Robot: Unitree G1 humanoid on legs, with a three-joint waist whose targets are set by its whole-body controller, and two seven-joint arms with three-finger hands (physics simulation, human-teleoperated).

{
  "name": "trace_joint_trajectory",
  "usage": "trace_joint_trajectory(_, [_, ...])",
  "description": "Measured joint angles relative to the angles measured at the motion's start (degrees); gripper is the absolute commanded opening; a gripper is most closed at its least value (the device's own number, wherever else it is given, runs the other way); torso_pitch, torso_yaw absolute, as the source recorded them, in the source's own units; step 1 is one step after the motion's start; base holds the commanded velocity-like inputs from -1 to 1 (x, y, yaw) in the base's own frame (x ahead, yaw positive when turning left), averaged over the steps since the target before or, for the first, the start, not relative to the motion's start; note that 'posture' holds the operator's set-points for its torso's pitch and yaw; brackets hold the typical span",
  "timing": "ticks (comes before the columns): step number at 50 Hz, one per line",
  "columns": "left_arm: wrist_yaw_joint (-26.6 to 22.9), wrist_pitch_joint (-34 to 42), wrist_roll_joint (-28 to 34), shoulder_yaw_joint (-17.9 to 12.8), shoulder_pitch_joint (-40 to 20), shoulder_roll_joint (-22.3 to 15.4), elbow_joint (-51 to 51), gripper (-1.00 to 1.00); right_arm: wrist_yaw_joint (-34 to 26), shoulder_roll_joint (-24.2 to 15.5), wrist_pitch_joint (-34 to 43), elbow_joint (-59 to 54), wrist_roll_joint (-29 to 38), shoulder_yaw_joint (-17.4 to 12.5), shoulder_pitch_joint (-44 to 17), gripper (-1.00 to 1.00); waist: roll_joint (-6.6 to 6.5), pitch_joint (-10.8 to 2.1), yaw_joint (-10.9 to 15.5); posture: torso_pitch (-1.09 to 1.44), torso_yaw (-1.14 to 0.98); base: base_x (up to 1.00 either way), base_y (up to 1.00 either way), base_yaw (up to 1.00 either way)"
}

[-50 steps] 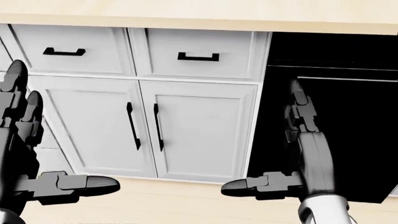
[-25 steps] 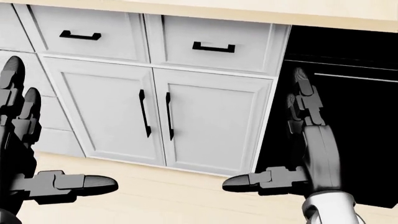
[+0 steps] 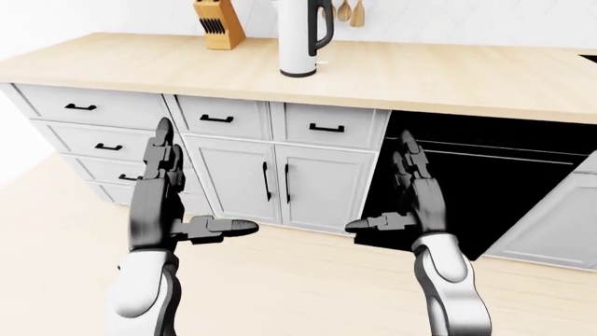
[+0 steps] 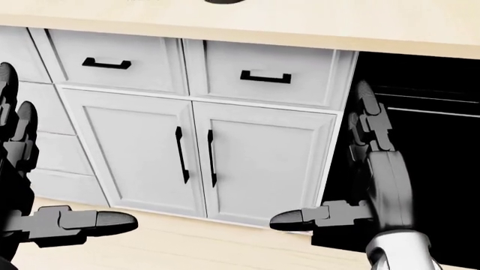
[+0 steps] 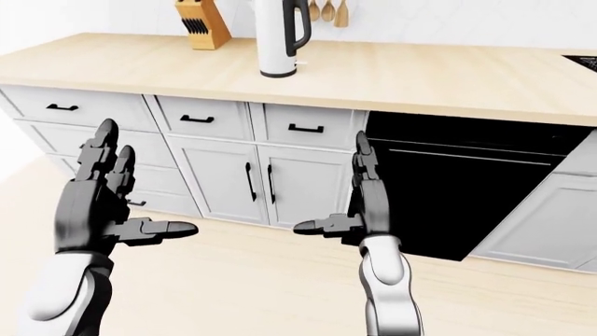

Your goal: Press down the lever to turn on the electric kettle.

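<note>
The white electric kettle with a black handle stands upright on the wooden countertop near the top of the left-eye view. Its lever is too small to make out. Both hands hang well below the counter, before the cabinet doors. My left hand is open, fingers up and thumb pointing right. My right hand is open, fingers up and thumb pointing left. Neither touches anything. The head view looks down at the cabinets and shows only a dark sliver of the kettle's base at its top edge.
A wooden knife block stands left of the kettle and wooden utensils hang to its right. White drawers and doors run under the counter. A black appliance front sits right of them. Light floor lies below.
The whole head view has shifted: the cabinets slid right, then down, so the camera has moved. Both hands stay open in much the same pose.
</note>
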State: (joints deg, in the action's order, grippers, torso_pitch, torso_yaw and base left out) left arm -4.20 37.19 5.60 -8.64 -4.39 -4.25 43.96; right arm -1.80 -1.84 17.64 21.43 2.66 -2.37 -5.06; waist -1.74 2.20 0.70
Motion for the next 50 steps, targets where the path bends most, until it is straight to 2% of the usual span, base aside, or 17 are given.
trace_joint_trajectory(3, [-0.19, -0.04, -0.01, 0.04, 0.01, -0.03, 0.02, 1.0, 0.23, -0.02, -0.54, 0.8, 0.22, -0.2, -0.33, 1.0, 2.34, 0.17, 0.4, 0.0, 0.0, 0.18, 0.0, 0.0])
trace_joint_trajectory(5, [-0.21, 0.58, 0.05, -0.2, -0.54, -0.18, 0.47, 1.0, 0.21, 0.03, -0.44, 1.5, 0.26, 0.03, -0.31, 1.0, 4.66, -0.24, 0.45, 0.0, 0.0, 0.19, 0.0, 0.0])
trace_joint_trajectory(12, [-0.8, -0.48, -0.42, 1.12, 0.99, 0.7, -0.31, 1.0, 0.92, -0.32, 1.24, 1.92, 0.79, -1.23, 0.47, 1.0, 2.83, 0.19, -1.04, 0.0, 0.0, 0.19, 0.0, 0.0])
trace_joint_trajectory(15, [-0.67, 0.2, -0.25, 0.59, -0.18, 0.36, 0.39, 1.0, 0.89, -0.28, 0.94, 2.22, 0.74, -0.96, -0.04, 1.0, 0.67, 0.74, -1.14, 0.0, 0.0, 0.2, 0.0, 0.0])
trace_joint_trajectory(18, [-0.55, -0.23, -0.37, 0.3, -0.48, 0.35, 1.07, 1.0, 0.9, -0.21, 1.05, 2.6, 0.81, -0.57, -0.4, 1.0, -2.75, -0.08, -1.26, 0.0, 0.0, 0.19, 0.0, 0.0])
trace_joint_trajectory(19, [-0.45, -0.44, -0.39, 0.06, -0.34, 0.12, 0.81, 1.0, 0.84, 0.18, 1.17, 2.59, 0.87, -0.11, -0.39, 1.0, -2.06, 0.17, -0.74, 0.0, 0.0, 0.19, 0.0, 0.0])
trace_joint_trajectory(21, [-0.3, 0.45, -0.42, -0.34, -0.05, 0.15, 0.41, 1.0, 0.47, 0.25, 2.15, 2.52, 0.91, 0.86, -0.12, 1.0, -2.04, 0.34, -0.25, 0.0, 0.0, 0.19, 0.0, 0.0])
trace_joint_trajectory(24, [0.13, 0.22, -1.28, -0.98, -0.03, 0.43, 0.82, 1.0, 0.05, 0.12, 4.23, 4.5, 1.29, 1.05, -0.1, 1.0, -1.18, -0.12, 0.04, 0.0, 0.0, 0.18, 0.0, 0.0])
trace_joint_trajectory(28, [0.61, -1.69, -1.88, -0.75, 0.37, 0.34, 1.87, 1.0, 0.05, -0.1, 4.44, 7.15, 1.57, -0.05, -0.77, 1.0, 1.74, -0.13, 0.34, 0.0, 0.0, 0.19, 0.0, 0.0])
trace_joint_trajectory(31, [0.79, -1.92, -1.98, -0.67, 0.09, 0.21, 2.13, 1.0, -0.03, -0.35, 4.84, 8.46, 1.48, -0.51, -1.03, 1.0, 4.96, -0.56, 0.41, 0.0, 0.0, 0.19, 0.0, 0.0])
trace_joint_trajectory(33, [0.62, -1.01, -2.19, 0.24, -0.2, 0.55, 1.94, 1.0, 0.03, -0.82, 5.5, 8.66, 1.54, -1.49, -0.79, 1.0, 3.84, 0.01, -0.43, 0.0, 0.0, 0.19, 0.0, 0.0])
trace_joint_trajectory(35, [0.35, 0.39, -2.46, 0.62, -0.69, 0.3, 1.97, 1.0, 0.26, -0.82, 6.38, 8.4, 1.71, -2.07, -0.41, 1.0, 4.15, -0.05, -0.97, 0.0, 0.0, 0.19, 0.0, 0.0])
trace_joint_trajectory(37, [0.37, -0.01, -2.36, 0.76, -0.34, 0.36, 2.05, 1.0, 0.35, -0.88, 6.84, 8.45, 1.78, -2.14, -0.57, 1.0, 3.48, -0.23, -1.04, 0.0, 0.0, 0.19, 0.0, 0.0])
trace_joint_trajectory(41, [0.45, -0.69, -2.08, 0.57, -0.41, 0.35, 2.48, 1.0, 0.21, -0.87, 6.26, 9.01, 1.72, -1.66, -1.09, 1.0, 0.54, 0.43, -1.2, 0.0, 0.0, 0.19, 0.0, 0.0])
trace_joint_trajectory(44, [0.44, -0.61, -1.94, 0.55, -0.87, 0.12, 2.67, 1.0, 0.11, -0.7, 6.12, 9.19, 1.71, -1.38, -1.3, 1.0, -2.51, -0.13, -1.31, 0.0, 0.0, 0.19, 0.0, 0.0])
trace_joint_trajectory(48, [0.72, -0.06, -1.37, -0.21, -0.04, 0.08, 1.22, 1.0, -0.44, -0.21, 6.96, 8.36, 1.38, 0.02, -0.57, 1.0, -1.8, 0.15, -0.17, 0.0, 0.0, 0.19, 0.0, 0.0])
trace_joint_trajectory(50, [0.67, 0.96, -1.32, -0.25, -0.9, -0.12, 1.52, 1.0, -0.42, -0.28, 7.22, 8.74, 1.44, -0.21, -0.68, 1.0, -0.82, -0.12, -0.05, 0.0, 0.0, 0.19, 0.0, 0.0])
